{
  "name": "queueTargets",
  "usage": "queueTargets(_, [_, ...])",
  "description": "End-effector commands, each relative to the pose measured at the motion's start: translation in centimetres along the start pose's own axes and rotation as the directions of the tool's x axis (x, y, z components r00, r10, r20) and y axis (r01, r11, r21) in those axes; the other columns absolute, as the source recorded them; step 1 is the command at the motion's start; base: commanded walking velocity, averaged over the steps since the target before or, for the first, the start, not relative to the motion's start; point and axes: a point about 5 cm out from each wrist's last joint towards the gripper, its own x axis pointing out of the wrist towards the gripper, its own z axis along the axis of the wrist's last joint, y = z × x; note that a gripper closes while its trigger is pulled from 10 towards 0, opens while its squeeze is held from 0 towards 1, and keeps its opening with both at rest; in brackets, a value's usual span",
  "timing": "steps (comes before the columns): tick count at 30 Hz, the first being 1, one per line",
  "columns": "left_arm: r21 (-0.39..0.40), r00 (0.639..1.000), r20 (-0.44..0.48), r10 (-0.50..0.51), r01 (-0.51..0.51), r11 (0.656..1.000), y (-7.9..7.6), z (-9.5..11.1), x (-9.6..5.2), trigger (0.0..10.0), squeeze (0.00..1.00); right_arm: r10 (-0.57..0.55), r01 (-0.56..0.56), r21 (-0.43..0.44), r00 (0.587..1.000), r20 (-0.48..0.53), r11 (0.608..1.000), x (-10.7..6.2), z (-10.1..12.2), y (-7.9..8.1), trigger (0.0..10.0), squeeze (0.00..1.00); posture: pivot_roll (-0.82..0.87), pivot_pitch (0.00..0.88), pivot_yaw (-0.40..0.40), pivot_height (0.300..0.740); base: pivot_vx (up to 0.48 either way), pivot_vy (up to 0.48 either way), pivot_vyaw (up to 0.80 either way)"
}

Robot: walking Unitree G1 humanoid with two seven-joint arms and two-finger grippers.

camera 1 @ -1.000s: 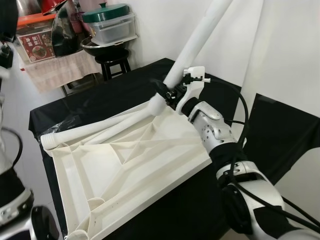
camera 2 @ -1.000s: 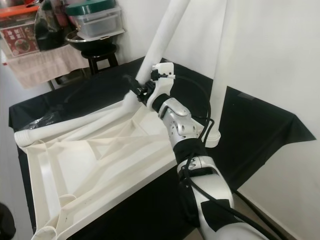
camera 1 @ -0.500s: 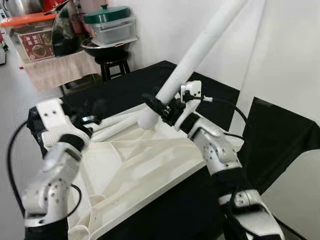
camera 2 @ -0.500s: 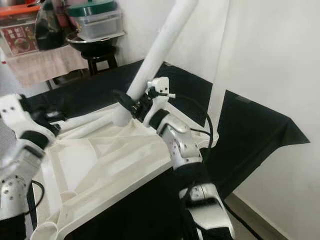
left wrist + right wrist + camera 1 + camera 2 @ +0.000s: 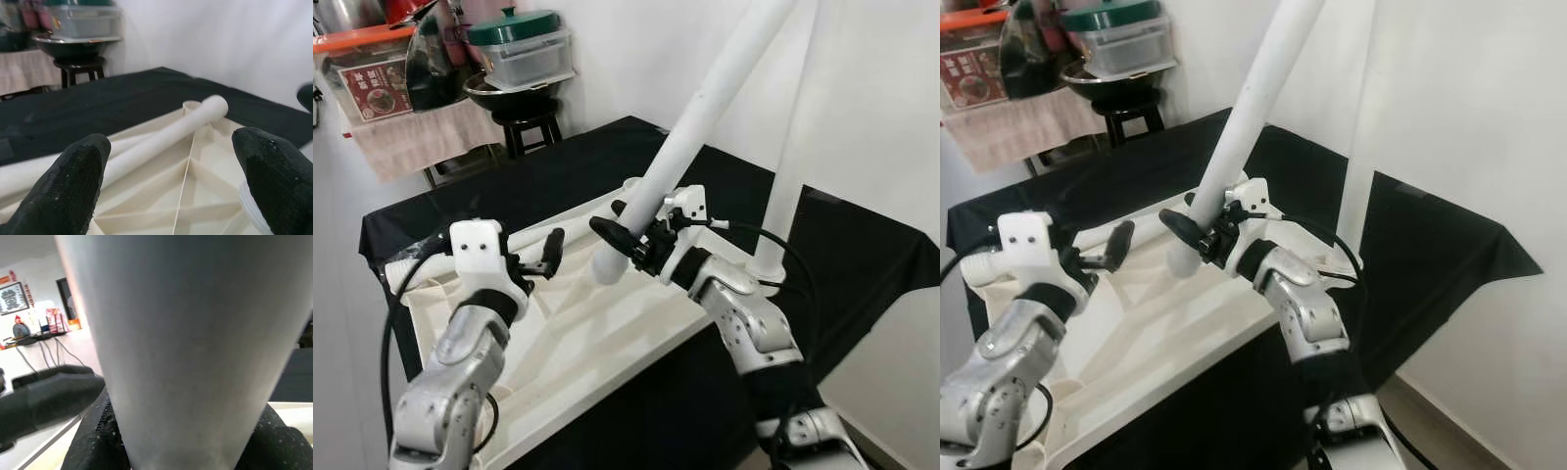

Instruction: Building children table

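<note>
Black cloth covers the surface (image 5: 568, 166), where the cream ribbed plastic tabletop (image 5: 597, 338) lies upside down. Right end effector (image 5: 625, 235) pinches the long white tubular leg (image 5: 705, 103), tilted up over the tabletop's far edge. Left end effector (image 5: 548, 257), fingers spread, hovers above another white tubular leg (image 5: 161, 134) lying flat along that edge.

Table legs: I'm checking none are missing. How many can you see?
4: one leg in the right gripper, one upright at the tabletop's far corner, two lying along it. Others may be hidden.
</note>
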Motion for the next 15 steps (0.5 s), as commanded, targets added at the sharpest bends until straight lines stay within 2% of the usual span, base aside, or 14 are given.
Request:
queueTargets(1, [0.018,0.999,-0.009,0.031,-0.03,0.999,0.5,-0.3,-0.2,10.0,0.0,0.034,-0.034,0.001,0.999,-0.003,0.999,0.4,0.0,0.6,10.0,0.0,-0.03,0.02,0.051,0.74,0.0,0.0,0.8])
queueTargets(3, [0.024,0.997,-0.04,0.061,-0.06,0.998,0.9,-1.2,-0.6,10.0,0.0,0.061,-0.061,0.013,0.998,0.015,0.998,0.3,0.5,1.1,10.0,0.0,-0.03,0.025,0.046,0.74,0.0,0.0,0.8])
queueTargets(7, [0.024,0.996,-0.061,0.062,-0.061,0.998,1.0,-1.8,-0.9,10.0,0.0,0.086,-0.087,0.019,0.996,0.024,0.996,0.3,0.8,1.7,10.0,0.0,-0.04,0.023,0.052,0.74,0.0,0.0,0.8])
queueTargets(9, [0.021,0.997,-0.065,0.053,-0.051,0.998,0.7,-2.0,-0.7,10.0,0.0,0.121,-0.122,0.025,0.992,0.034,0.992,0.4,1.0,2.3,10.0,0.0,-0.04,0.015,0.059,0.74,0.0,0.0,0.8])
queueTargets(12, [0.057,0.997,-0.057,0.054,-0.051,0.997,0.4,-1.9,-0.2,10.0,0.0,0.126,-0.128,0.029,0.99,0.057,0.991,0.7,1.1,2.6,10.0,0.0,-0.04,0.008,0.063,0.74,0.0,0.0,0.79])
queueTargets(15, [0.069,0.997,-0.05,0.06,-0.057,0.996,0.4,-1.7,0.1,10.0,0.0,0.12,-0.123,0.035,0.99,0.067,0.992,0.9,1.1,2.7,10.0,0.0,-0.03,0.005,0.069,0.74,0.0,0.0,0.0])
